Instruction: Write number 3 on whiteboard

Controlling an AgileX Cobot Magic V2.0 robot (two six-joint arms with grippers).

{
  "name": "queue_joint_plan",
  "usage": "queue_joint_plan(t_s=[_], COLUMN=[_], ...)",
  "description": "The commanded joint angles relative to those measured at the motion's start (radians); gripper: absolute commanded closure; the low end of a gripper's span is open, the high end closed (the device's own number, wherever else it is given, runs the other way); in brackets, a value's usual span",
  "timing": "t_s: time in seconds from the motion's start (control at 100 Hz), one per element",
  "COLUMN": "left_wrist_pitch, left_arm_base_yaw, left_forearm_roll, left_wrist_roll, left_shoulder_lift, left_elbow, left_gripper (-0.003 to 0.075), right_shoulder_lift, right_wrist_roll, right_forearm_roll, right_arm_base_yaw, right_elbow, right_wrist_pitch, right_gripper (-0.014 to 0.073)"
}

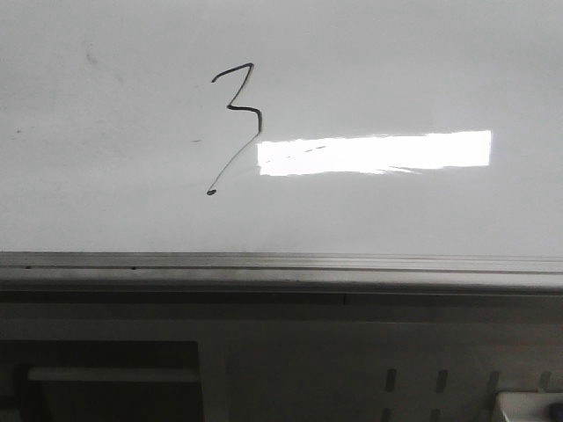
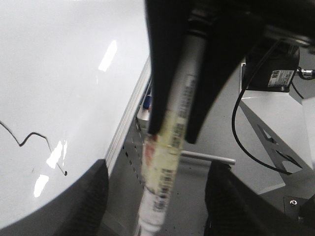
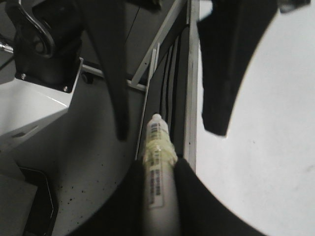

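With the number 3 [image 1: 234,125] already drawn on the whiteboard [image 1: 422,79] left of the glare, the left end effector [image 2: 173,135] clenched a marker [image 2: 170,152] off the edge, the right end effector also holding a marker, so any return contact risked smearing the ink.

A thin black hand-drawn number 3 [image 1: 236,123] stands on the large glossy white-grey whiteboard [image 1: 106,202], left of centre in the upper half of the front view; in the left wrist view its line shows at the lower left [image 2: 34,142]. The grey marker with yellowed tape [image 2: 172,142] carries a printed label, too blurred to read, as is the label on the same kind of marker [image 3: 158,167] at the bottom centre of the right wrist view. A small white sticker on the black box [image 2: 279,78], upper right of the left wrist view, is also illegible.
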Motion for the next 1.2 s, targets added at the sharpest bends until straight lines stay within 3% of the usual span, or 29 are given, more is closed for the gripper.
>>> queue_joint_plan(t_s=[0.0,0.15,0.46,1.19], left_wrist_pitch=[-0.050,-0.032,0.010,-0.043], left_arm_base_yaw=[0.001,0.001,0.001,0.001], left_forearm_roll=[-0.047,-0.047,0.019,-0.033], left_wrist_roll=[0.001,0.001,-0.001,-0.001], left_shoulder_lift=[0.029,0.056,0.055,0.055], left_elbow=[-0.033,-0.033,-0.033,-0.033], left_gripper=[0.0324,0.0342,0.0525,0.0536], right_shoulder_lift=[-0.032,-0.032,-0.032,-0.032], right_wrist_roll=[0.007,0.007,0.007,0.007], right_forearm_roll=[0.016,0.016,0.014,0.029], right_arm_base_yaw=[0.017,0.020,0.020,0.022], right_elbow=[-0.037,-0.037,-0.037,-0.037], right_wrist_pitch=[-0.096,-0.092,-0.089,-0.084], right_gripper=[0.0638,0.0638,0.0638,0.0638])
